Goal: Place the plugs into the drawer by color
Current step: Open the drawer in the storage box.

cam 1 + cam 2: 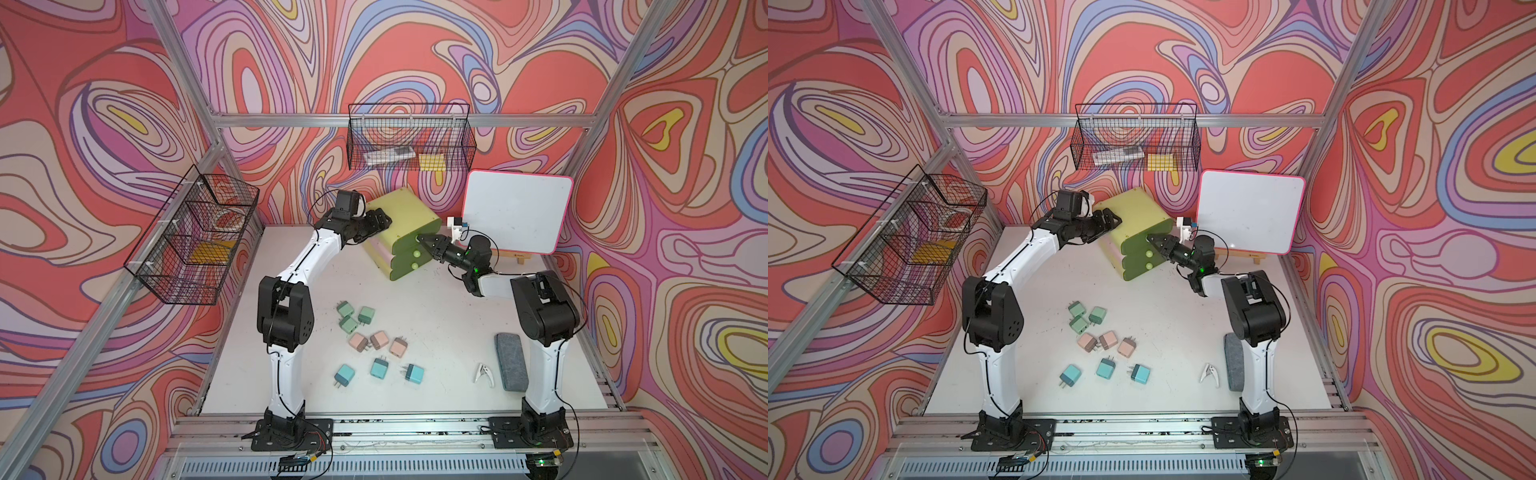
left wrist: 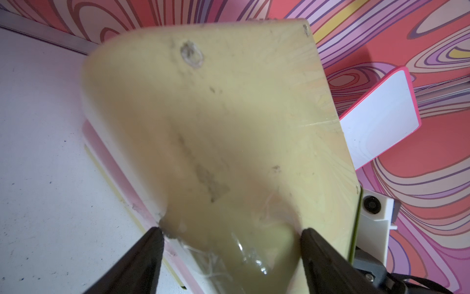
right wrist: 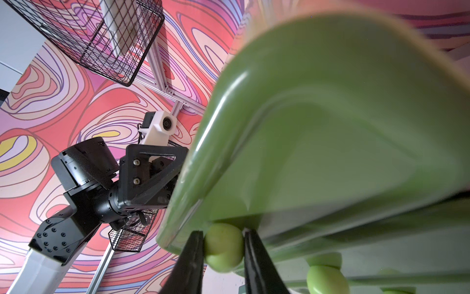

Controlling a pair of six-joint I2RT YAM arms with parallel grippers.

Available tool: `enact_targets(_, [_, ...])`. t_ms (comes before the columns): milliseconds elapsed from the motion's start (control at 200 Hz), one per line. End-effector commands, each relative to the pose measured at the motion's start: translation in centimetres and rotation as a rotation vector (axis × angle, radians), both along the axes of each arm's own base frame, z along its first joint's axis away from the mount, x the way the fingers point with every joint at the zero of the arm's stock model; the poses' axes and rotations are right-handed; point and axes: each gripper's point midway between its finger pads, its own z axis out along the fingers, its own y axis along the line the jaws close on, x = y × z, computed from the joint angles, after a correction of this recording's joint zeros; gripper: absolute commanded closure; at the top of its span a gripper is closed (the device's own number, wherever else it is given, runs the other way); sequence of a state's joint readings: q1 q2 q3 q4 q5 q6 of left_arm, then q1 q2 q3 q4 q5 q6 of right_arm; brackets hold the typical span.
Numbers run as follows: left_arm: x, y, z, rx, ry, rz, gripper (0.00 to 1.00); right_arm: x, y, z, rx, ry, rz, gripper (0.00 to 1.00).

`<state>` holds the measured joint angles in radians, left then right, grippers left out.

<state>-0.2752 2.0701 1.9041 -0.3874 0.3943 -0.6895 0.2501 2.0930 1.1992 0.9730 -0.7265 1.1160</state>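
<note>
Pinching topmost pale green ball knob (image 3: 223, 250) of small yellow-green plastic chest of drawers (image 1: 403, 212) with black right gripper (image 1: 422, 240), jaws clamped on either side of it, presumably to draw out dark green top drawer front (image 3: 330, 114)

Bracing chest from behind with black left gripper (image 2: 232, 231), likely against sliding; jaws spread astride rear corner, squeezing or only straddling, cannot tell

Noting small rounded-cube charger plugs on white table (image 1: 436, 324) in sage green (image 1: 344, 308), dusty pink (image 1: 379, 340) and teal (image 1: 379, 368) clusters, well apart from both sets of jaws, none held

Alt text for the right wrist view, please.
The right gripper pinches the pale green ball knob of a dark green drawer front, which fills most of the frame. Behind it are the left arm and a black wire basket against the swirl-patterned wall.
</note>
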Motion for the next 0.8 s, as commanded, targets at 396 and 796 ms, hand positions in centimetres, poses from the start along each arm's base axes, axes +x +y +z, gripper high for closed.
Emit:
enact_targets(396, [-1.1, 1.4, -4.0, 0.116, 0.111, 0.025, 0.18, -0.7, -0.6, 0.5, -0.047, -0.008, -0.062, 0.86])
enact_targets(796, [-0.7, 1.8, -4.3, 0.130, 0.117, 0.049, 0.18, -3.4, -2.1, 0.3, -0.100, 0.006, -0.114, 0.91])
